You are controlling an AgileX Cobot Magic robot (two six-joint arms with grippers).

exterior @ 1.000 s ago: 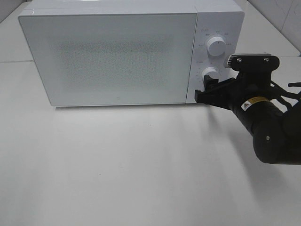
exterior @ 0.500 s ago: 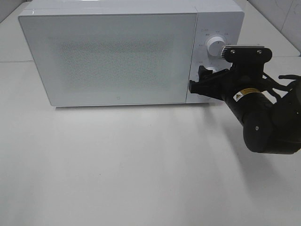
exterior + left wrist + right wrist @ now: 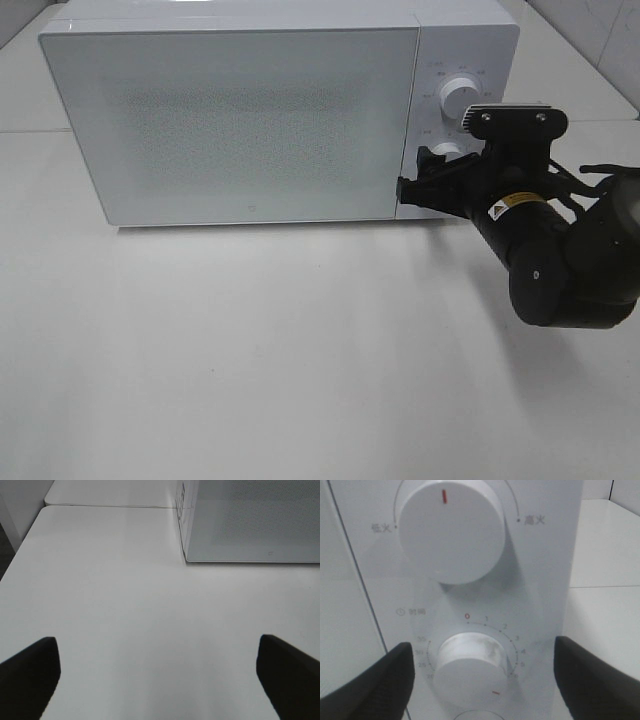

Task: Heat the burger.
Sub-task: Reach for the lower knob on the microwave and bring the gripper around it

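**High view:** the microwave (image 3: 250, 120) stands at the far side of your table (image 3: 250, 350), door shut. The burger shows in no view, so its place and heading cannot be told. Your right hand (image 3: 418, 172) is at the lower knob (image 3: 448, 152), below the upper knob (image 3: 458, 97).

**Left wrist view:** your left hand (image 3: 156, 650) is spread wide above the table and holds nothing.

**Right wrist view:** the right hand's fingers (image 3: 380, 680) flank the lower knob, a gap on each side, gripping nothing.

Burger hidden from view, white microwave (image 3: 240, 120) door shut
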